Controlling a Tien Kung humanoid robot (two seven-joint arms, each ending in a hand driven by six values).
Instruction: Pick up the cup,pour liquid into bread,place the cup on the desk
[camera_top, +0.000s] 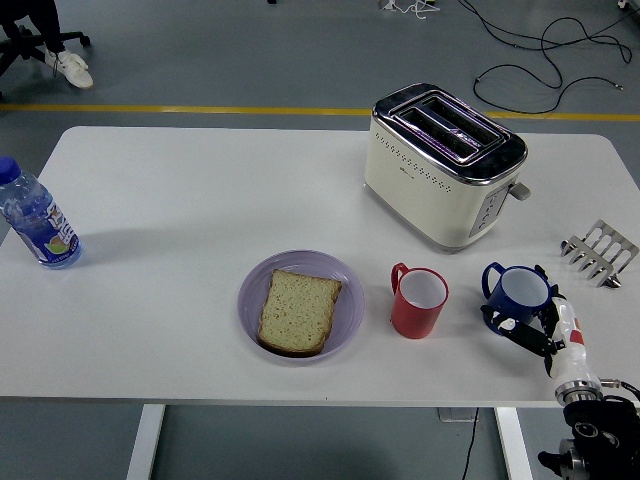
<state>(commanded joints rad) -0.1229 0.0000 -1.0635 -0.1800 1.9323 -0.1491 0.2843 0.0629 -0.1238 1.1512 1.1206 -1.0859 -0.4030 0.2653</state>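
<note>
A blue cup (518, 288) stands on the white table (200, 200) at the right, near the front edge. My right hand (528, 322) comes in from the lower right corner, and its black thumb lies across the cup's lower front, with the fingers at its far side. The cup rests on the table. To its left is a red cup (419, 300), upright and open at the top. A slice of bread (299, 311) lies on a purple plate (252, 285) left of the red cup. No left arm shows.
A cream toaster (444, 165) stands behind the two cups. At the right edge lies a small metal rack (598, 252). A water bottle (38, 220) stands at the far left edge. Cables lie on the floor beyond the table.
</note>
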